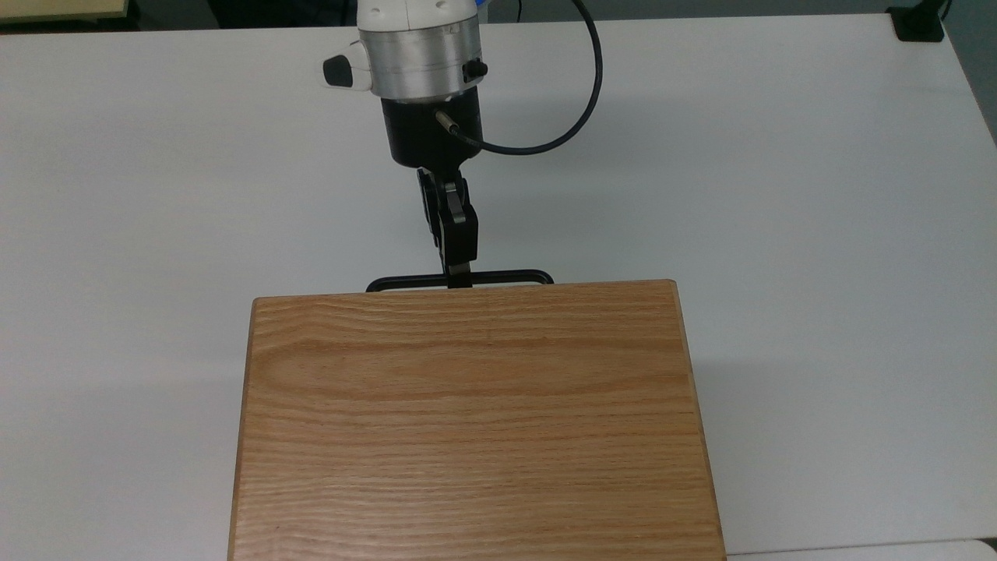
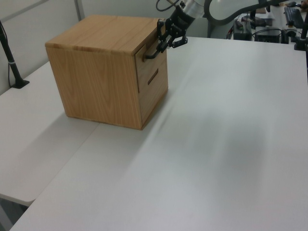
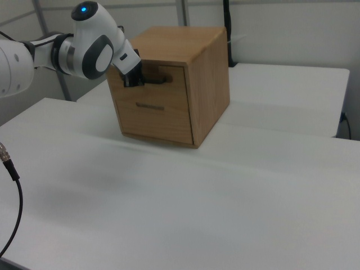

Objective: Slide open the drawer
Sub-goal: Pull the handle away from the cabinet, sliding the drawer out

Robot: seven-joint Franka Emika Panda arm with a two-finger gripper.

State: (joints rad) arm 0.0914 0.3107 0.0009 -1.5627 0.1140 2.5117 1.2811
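The drawer (image 2: 148, 61) is the upper one in the oak cabinet (image 1: 475, 421), and its front (image 3: 171, 85) faces the arm. Its long black bar handle (image 1: 506, 276) juts past the cabinet's top edge in the top view, with a thin strip of white table showing behind the bar. My gripper (image 1: 458, 276) reaches down from the silver wrist and is shut on the handle a little left of its middle in the top view. In the left view the gripper (image 2: 163, 43) sits at the handle's far end. In the right view my gripper (image 3: 136, 80) covers the handle's left end.
A second, lower drawer (image 2: 155, 94) with a cut-out slot sits under the first. The cabinet stands on a wide white table (image 1: 818, 195). A black cable (image 1: 568, 125) loops from the wrist. A black post (image 2: 12, 65) stands at the table's far left in the left view.
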